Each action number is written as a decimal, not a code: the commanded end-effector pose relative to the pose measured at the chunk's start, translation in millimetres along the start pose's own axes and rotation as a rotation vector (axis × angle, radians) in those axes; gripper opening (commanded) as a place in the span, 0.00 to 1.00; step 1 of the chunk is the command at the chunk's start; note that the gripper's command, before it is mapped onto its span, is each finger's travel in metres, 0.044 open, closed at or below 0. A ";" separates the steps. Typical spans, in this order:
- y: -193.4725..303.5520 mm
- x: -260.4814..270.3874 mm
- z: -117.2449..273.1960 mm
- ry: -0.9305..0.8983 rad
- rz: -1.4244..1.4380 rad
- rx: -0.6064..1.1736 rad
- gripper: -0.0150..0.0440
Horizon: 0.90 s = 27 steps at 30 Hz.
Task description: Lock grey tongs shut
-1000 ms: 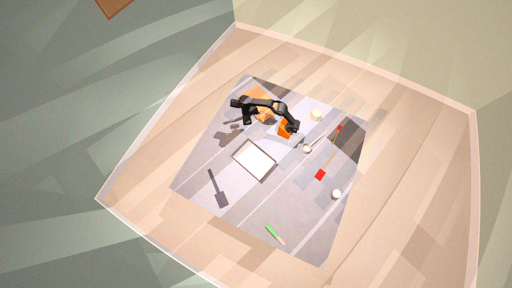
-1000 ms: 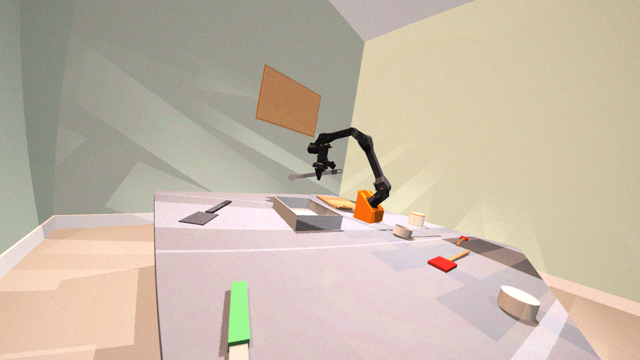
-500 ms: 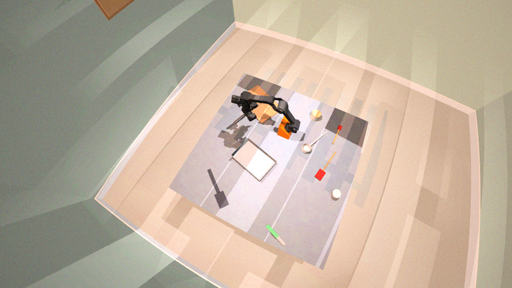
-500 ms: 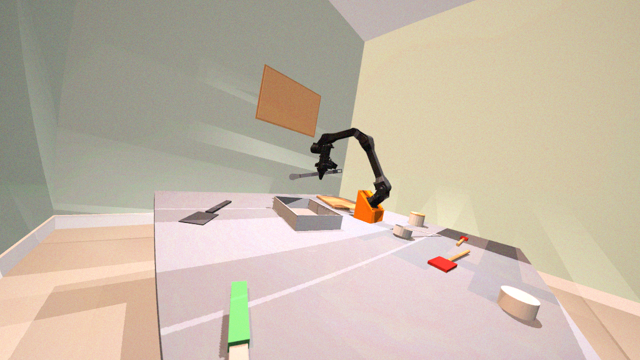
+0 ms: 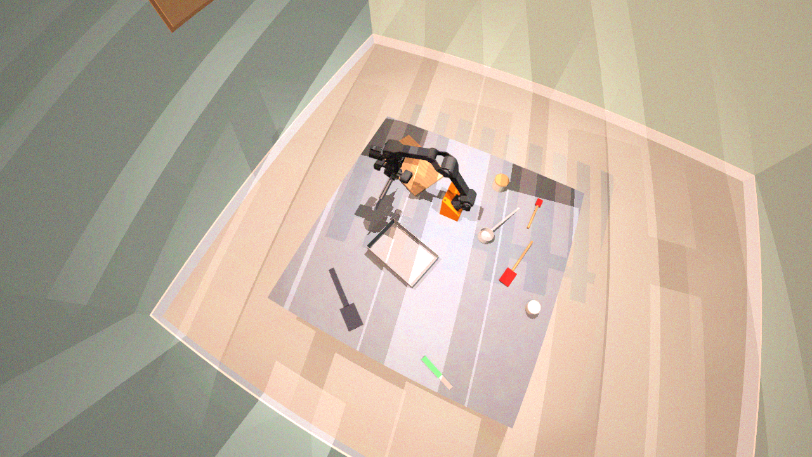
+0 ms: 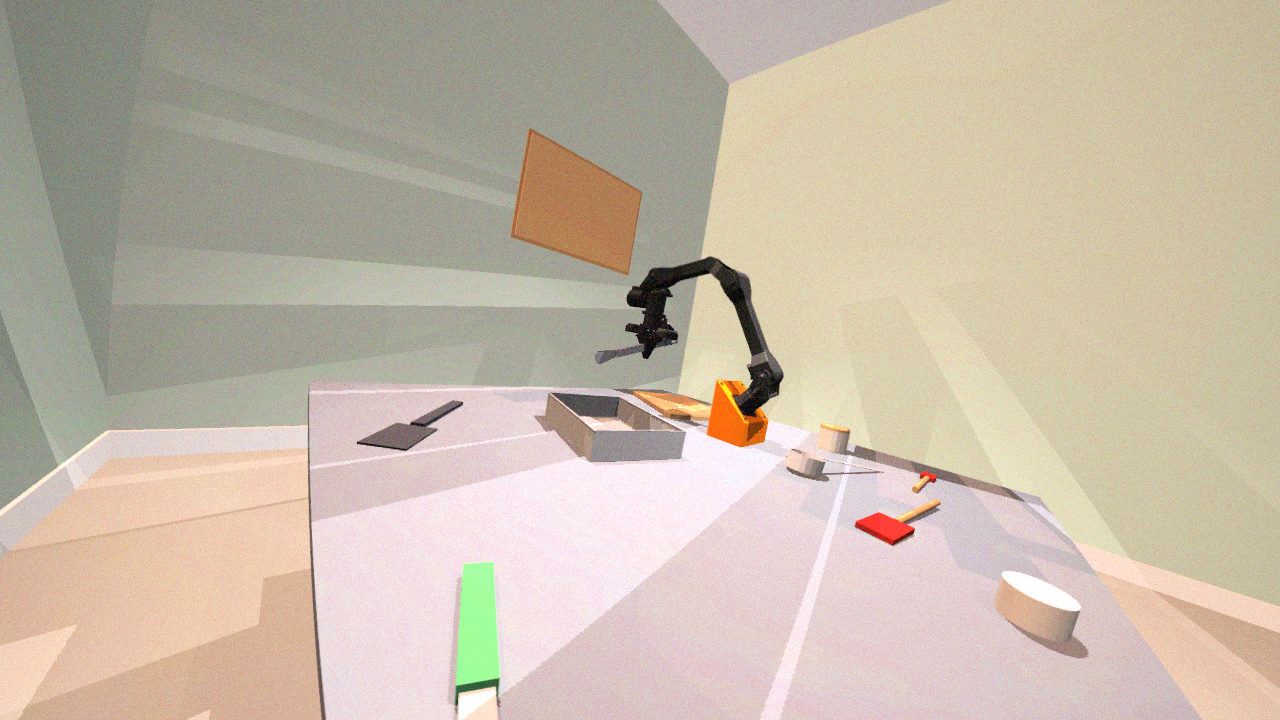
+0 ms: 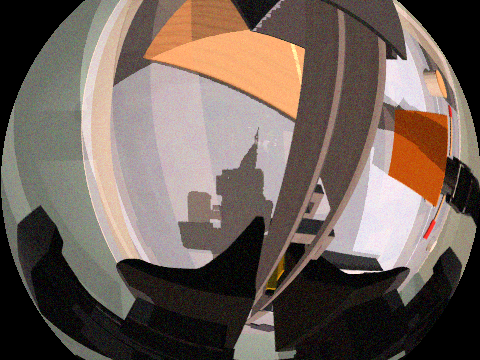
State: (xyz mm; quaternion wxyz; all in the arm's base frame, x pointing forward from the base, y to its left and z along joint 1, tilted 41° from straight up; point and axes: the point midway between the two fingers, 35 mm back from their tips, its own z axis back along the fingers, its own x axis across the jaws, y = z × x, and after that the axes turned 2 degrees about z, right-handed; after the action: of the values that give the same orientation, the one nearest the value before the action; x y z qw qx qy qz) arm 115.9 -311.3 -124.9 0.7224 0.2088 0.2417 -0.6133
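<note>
Pale grey tabletop [image 5: 420, 324] [image 6: 402, 537] [image 7: 165, 150], banded with light and shadow. Gripper [image 5: 392, 174] [image 6: 646, 351] [image 7: 266, 223] nearly closed, clamped on the grey tongs [image 5: 384, 193] [image 6: 619, 352] [image 7: 320, 115]. Tongs held above the surface, near the wooden board [image 5: 421, 173] [image 6: 671, 402] [image 7: 240, 60], not lying on it. Roasting tin [image 5: 424, 271] [image 6: 635, 445] stands apart below. Hinge lock: state cannot be determined.

A green-and-pale implement [image 5: 432, 367] [image 6: 477, 625], well apart from a white round tub [image 5: 533, 307] [image 6: 1035, 607].
</note>
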 end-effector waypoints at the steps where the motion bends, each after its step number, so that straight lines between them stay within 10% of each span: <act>1: -8.4 1.9 2.0 -0.006 0.153 -0.002 0.00; 27: -52.7 4.8 5.7 -0.007 0.975 -0.012 0.00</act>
State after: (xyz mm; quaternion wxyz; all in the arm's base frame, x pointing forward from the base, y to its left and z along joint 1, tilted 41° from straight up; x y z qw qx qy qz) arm 71.8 -324.6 -124.5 0.9132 0.2853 0.1337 -0.2585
